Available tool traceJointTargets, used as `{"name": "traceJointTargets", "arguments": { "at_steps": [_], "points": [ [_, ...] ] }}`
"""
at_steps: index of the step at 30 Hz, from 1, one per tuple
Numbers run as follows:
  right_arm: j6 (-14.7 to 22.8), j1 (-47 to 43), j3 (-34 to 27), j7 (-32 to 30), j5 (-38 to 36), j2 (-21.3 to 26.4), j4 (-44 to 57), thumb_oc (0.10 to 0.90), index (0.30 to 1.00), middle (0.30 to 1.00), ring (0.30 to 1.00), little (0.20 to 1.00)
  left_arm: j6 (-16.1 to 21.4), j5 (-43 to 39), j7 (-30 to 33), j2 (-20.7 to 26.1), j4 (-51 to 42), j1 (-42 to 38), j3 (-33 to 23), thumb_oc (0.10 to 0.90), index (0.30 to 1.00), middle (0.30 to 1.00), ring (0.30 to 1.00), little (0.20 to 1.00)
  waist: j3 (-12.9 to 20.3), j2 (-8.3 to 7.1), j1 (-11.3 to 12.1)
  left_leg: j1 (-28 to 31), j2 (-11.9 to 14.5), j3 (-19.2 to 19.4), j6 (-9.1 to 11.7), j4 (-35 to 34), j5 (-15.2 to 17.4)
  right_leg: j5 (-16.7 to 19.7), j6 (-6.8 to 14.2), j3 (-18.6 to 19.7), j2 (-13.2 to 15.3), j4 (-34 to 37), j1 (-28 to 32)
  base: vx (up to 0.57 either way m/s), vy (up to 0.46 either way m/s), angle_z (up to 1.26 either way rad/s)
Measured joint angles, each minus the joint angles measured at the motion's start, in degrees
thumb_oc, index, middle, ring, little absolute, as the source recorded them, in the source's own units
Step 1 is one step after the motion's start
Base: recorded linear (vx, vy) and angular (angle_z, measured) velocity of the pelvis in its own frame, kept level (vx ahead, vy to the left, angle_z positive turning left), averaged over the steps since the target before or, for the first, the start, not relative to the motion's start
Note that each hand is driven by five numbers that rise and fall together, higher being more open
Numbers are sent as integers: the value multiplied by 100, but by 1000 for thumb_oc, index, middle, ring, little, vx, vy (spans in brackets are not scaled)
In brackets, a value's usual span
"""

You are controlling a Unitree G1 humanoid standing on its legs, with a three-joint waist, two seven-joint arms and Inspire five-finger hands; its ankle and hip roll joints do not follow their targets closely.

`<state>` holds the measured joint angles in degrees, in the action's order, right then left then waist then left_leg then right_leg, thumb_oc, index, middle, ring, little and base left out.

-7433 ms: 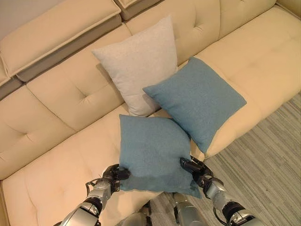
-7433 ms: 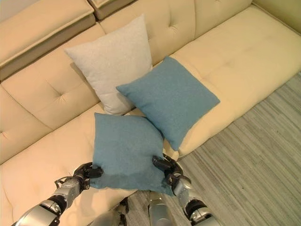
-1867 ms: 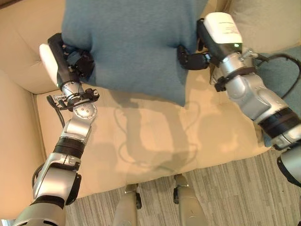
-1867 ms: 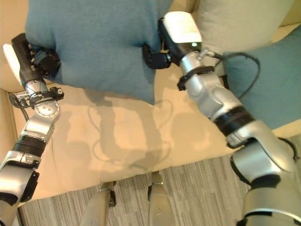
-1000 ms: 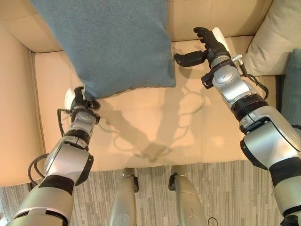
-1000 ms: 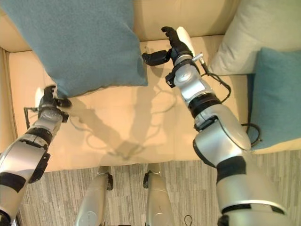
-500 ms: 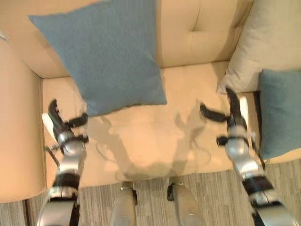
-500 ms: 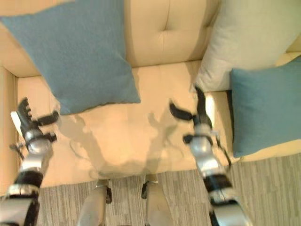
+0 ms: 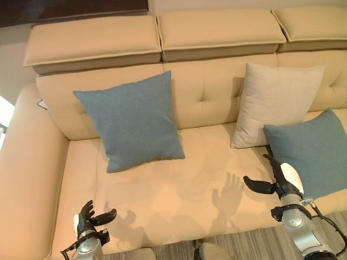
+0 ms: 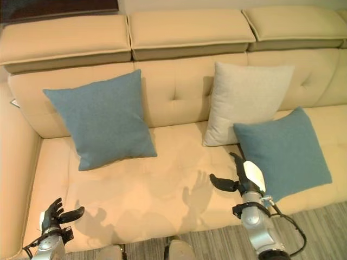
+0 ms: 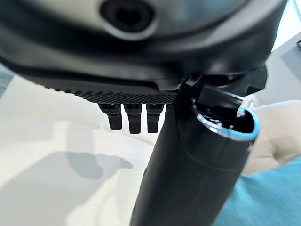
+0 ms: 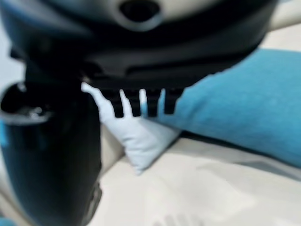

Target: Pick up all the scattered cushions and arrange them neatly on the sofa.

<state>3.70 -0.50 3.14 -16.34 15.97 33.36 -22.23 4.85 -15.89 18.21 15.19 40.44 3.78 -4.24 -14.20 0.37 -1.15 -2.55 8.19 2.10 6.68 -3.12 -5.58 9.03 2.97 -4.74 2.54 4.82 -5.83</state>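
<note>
Now three cushions (image 9: 131, 120) leaned on the sofa (image 9: 162, 200); left hand (image 9: 87, 219) and right hand (image 9: 279, 179) hovered spread, empty.

You were looking down at a long cream sofa (image 9: 217, 108) with a tufted backrest and three padded headrest sections (image 9: 92, 40) along its top. Its wide arm (image 9: 27, 179) ran down the left side. Grey striped flooring (image 10: 320, 227), perhaps carpet, showed beside the seat's front edge. A pale wall (image 9: 13, 70) stood behind, dark above.
</note>
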Motion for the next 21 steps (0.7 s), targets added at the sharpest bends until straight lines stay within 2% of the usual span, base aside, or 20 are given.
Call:
{"name": "traceJointTargets", "arguments": {
  "at_steps": [1,2,3,4,5,6,7,8,9,10,11,12,14,15,16,17,18,19,20,21],
  "points": [
    [11,14,0,-5,-63,-56,-4,800,900,900,900,900,0,0,-17,-45,3,0,97,800,900,900,900,900,8,13,-18,-32,-10,-55,-26,52,41,-4,-5,-24,6,-12,11,-362,83,13],
    [23,53,2,-6,-141,-113,1,800,900,900,900,900,0,-1,-55,-94,1,-5,204,800,900,900,900,900,15,8,-65,-74,-34,-108,73,126,93,5,-69,-72,54,-42,-44,-339,121,15],
    [31,78,1,-6,-179,-184,-6,800,900,900,900,900,-1,-6,-85,-151,5,-5,249,800,900,900,900,900,37,-55,-126,-200,-131,-257,90,411,283,22,-133,-107,174,-65,-94,-209,93,6],
    [32,105,-22,-10,-202,-262,-11,800,900,900,900,900,0,-12,-131,-156,27,-28,264,800,900,900,900,900,24,-162,-140,-412,-299,-389,56,986,544,38,-146,-101,281,-94,-120,-207,126,-27],
    [40,134,-40,-9,-305,-342,36,800,900,900,900,900,-10,-33,-179,-186,70,-22,398,800,900,900,900,900,31,-248,-160,-617,-577,-650,-169,2165,1122,106,-153,-26,468,-204,-217,-237,157,-34],
    [76,259,-134,-11,-357,-418,91,800,900,900,900,900,-10,-30,-177,-269,108,-9,430,800,900,900,900,900,68,-182,-267,-577,-636,-861,61,2762,1533,187,-78,-77,490,-261,-207,-457,306,-29],
    [74,337,-152,-35,-411,-457,101,800,900,900,900,900,-7,-28,-181,-317,129,13,445,800,900,900,900,900,136,-179,-370,-426,-594,-953,87,2785,1767,177,-89,-70,502,-307,-239,-487,328,-6],
    [76,477,-233,-34,-470,-502,84,800,900,900,900,900,-7,-27,-177,-333,127,0,533,800,900,900,900,900,195,-102,-477,-347,-603,-1076,126,2813,2009,229,0,-29,503,-434,-308,-515,339,-11],
    [70,501,-312,-63,-537,-552,42,800,900,900,900,900,-3,-16,-178,-350,60,-30,618,800,900,900,900,900,234,-51,-529,-106,-573,-1103,-208,2209,2194,115,195,40,508,-678,-496,-471,278,-17],
    [41,554,-313,-80,-553,-685,-110,800,900,900,900,900,-9,15,-220,-293,67,-108,641,800,900,900,900,900,221,-320,-611,-32,-831,-1046,-401,2091,1985,96,265,190,695,-881,-626,-454,246,-3],
    [37,700,-348,-113,-558,-776,-238,800,900,900,900,900,-5,20,-235,-284,59,-128,664,800,900,900,900,900,276,-499,-701,-62,-1003,-1064,-490,2037,1937,118,411,205,893,-886,-662,-301,153,3],
    [24,959,-558,-151,-583,-999,-327,800,900,900,900,900,-11,21,-234,-268,56,-151,773,800,900,900,900,900,331,-637,-744,-131,-1218,-985,-563,2210,1910,361,399,202,1023,-836,-713,-439,150,-4],
    [-49,1140,-652,-284,-689,-1326,-496,800,900,900,900,900,-17,35,-263,-239,35,-129,889,800,900,900,900,900,273,-776,-737,-408,-1335,-800,-685,2514,1847,817,441,147,1199,-786,-819,-566,145,-33],
    [-149,1191,-559,-272,-756,-1413,-657,800,900,900,900,900,-30,36,-271,-228,88,-112,880,800,900,900,900,900,238,-796,-729,-418,-1397,-740,-852,2566,1914,662,704,95,1194,-843,-882,-360,75,-31],
    [-186,1251,-563,-272,-782,-1476,-702,800,900,900,900,900,-37,35,-272,-210,132,-89,891,800,900,900,900,900,251,-849,-732,-487,-1449,-682,-885,2655,1904,502,798,39,1207,-771,-840,-452,109,-20],
    [-212,1302,-600,-308,-837,-1579,-849,800,900,900,900,900,-90,41,-271,-175,137,-123,935,800,900,900,900,900,134,-810,-730,-581,-1513,-619,-1002,2811,1934,145,773,78,1256,-669,-801,-408,108,-4],
    [-253,1342,-596,-309,-889,-1630,-884,800,900,900,900,900,-133,43,-271,-154,144,-100,938,800,900,900,900,900,50,-811,-713,-644,-1513,-534,-1074,2841,1873,93,741,145,1286,-910,-899,-501,142,-26],
    [-281,1367,-586,-309,-984,-1656,-883,800,900,900,900,900,-159,45,-267,-160,180,-45,931,800,900,900,900,900,-19,-701,-588,-657,-1376,-337,-1086,2826,1793,-150,714,312,1163,-1487,-1128,-257,71,-37],
    [-282,1367,-590,-315,-1010,-1650,-876,800,900,900,900,900,-176,46,-264,-179,190,-15,928,800,900,900,900,900,-48,-604,-548,-632,-1307,-333,-1081,2794,1790,-309,661,362,1052,-1798,-1221,-217,59,-58],
    [-282,1350,-612,-372,-1039,-1635,-822,800,900,900,900,900,-245,48,-263,-228,192,51,922,800,900,900,900,900,-116,-342,-448,-604,-1114,-287,-1103,2622,1693,-699,696,347,849,-2501,-1331,-227,36,-48]
  ]
}}
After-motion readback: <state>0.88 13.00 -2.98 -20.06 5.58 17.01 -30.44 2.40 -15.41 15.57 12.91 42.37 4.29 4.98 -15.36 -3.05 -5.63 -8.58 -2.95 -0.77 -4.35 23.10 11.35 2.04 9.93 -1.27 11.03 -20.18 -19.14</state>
